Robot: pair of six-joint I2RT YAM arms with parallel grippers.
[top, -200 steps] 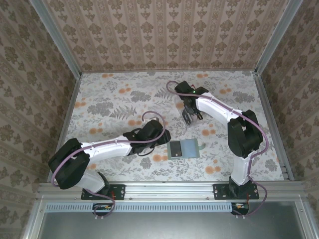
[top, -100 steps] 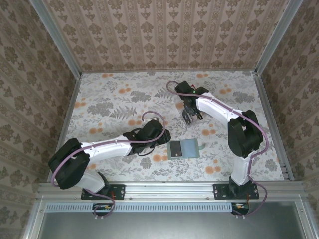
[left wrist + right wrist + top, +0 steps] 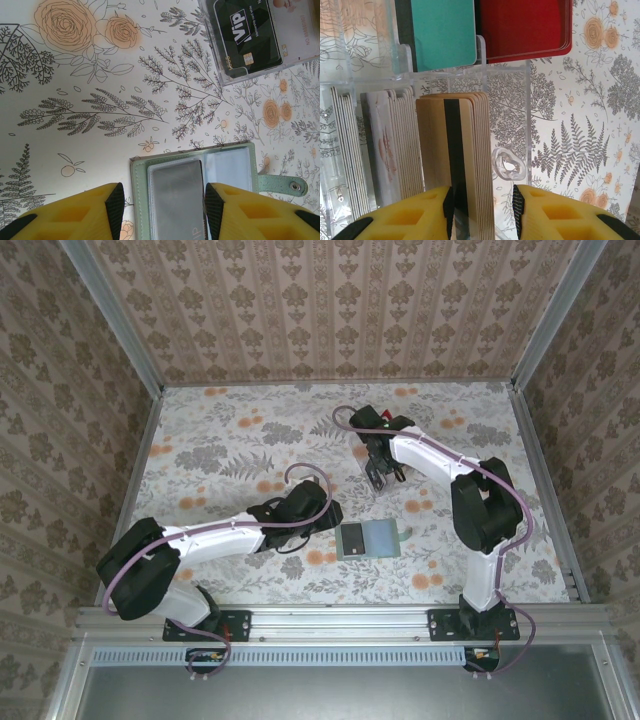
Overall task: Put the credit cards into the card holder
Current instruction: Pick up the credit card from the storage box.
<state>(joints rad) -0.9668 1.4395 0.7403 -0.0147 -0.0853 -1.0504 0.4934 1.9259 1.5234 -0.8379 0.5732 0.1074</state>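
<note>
Cards [image 3: 437, 160]: tan stack standing in tray [image 3: 505, 80], striped face showing, long axis in line with the fingers in the right wrist view. Right gripper [image 3: 482, 205] jaws apart, straddling several cards, so it may pinch more than one. Left gripper [image 3: 160, 205] apart, empty, over open holder [image 3: 195, 172].

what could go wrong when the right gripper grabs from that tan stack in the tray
The right gripper has its jaws open across several edges of the tightly packed tan cards, so it may pinch more than one. The clear tray looks light and could lift or slide with them. At the card holder, one window already holds a grey card, so the insert may jam.
</note>
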